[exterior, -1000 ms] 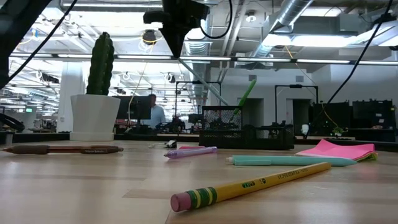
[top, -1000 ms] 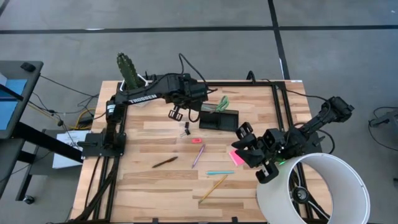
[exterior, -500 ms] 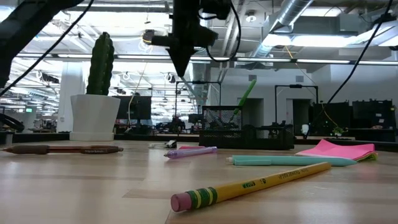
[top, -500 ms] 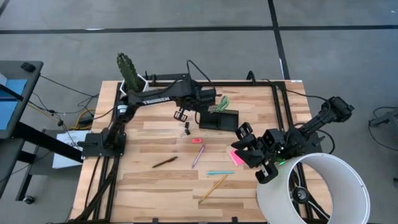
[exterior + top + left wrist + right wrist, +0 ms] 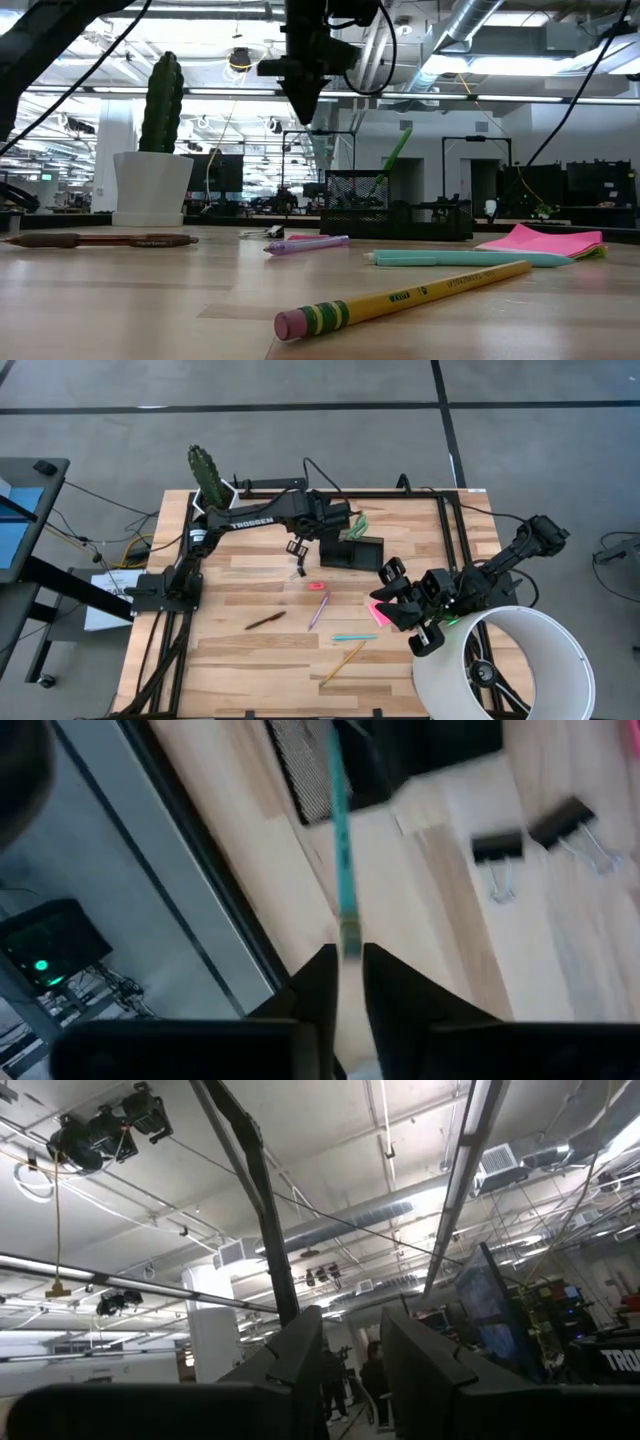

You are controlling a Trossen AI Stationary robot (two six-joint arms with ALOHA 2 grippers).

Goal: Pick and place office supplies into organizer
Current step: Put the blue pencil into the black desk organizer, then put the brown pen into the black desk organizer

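I've swung left gripper (image 5: 296,547) rightward toward organizer (image 5: 351,552) | jaws empty | opening slightly

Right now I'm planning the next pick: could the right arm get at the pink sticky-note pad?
Probably yes. The right gripper sits well above the pink sticky-note pad, nothing lies between them, and the left gripper is off near the organizer.

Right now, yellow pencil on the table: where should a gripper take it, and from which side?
Grip the yellow pencil at mid-shaft, coming straight down from above, fingers closing across its width. It lies flat on the wood at a diagonal, clear of the teal pen beside it, so the middle is open. Probably skip the eraser end, since a grip there would likely tip it.
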